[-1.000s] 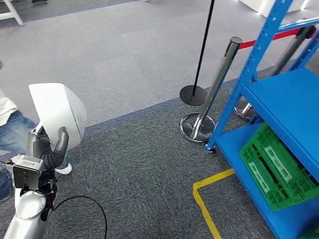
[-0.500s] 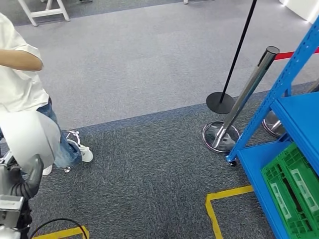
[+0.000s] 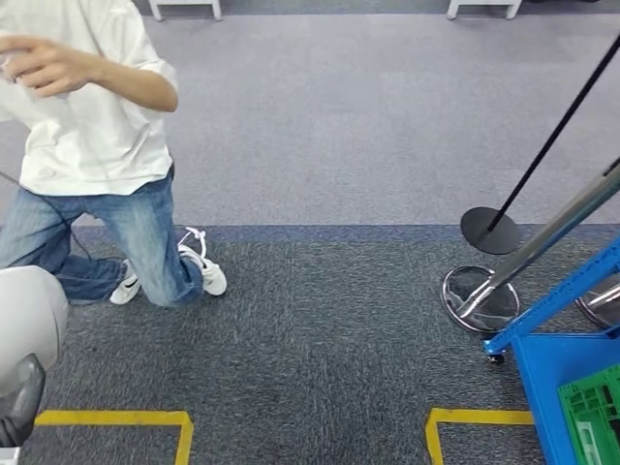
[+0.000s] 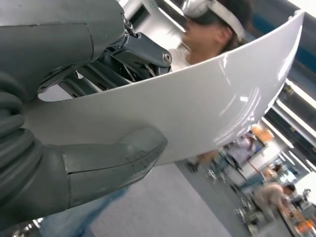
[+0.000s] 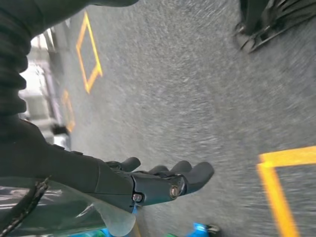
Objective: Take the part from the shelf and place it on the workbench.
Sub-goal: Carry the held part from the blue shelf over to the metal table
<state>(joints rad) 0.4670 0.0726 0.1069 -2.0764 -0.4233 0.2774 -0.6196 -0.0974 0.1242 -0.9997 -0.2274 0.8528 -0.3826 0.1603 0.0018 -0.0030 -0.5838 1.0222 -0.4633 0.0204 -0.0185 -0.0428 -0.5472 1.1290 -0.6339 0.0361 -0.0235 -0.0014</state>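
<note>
The left hand (image 4: 74, 123) is gripping the white curved part (image 4: 209, 98) — thumb (image 4: 123, 155) pressing one face, darker fingers (image 4: 130, 54) lying against the other. In the head view the part (image 3: 25, 320) is sitting low at the robot's left side, above the dark carpet. The right hand (image 5: 164, 180) is hanging over the carpet with nothing in it, fingers stretched out and slightly apart. A person (image 3: 95, 136) in a white shirt and jeans is crouching near the part. The blue shelf (image 3: 563, 358) — a green crate (image 3: 592, 417) on it — is standing well apart on the robot's right, beside the chrome posts (image 3: 511, 266).
</note>
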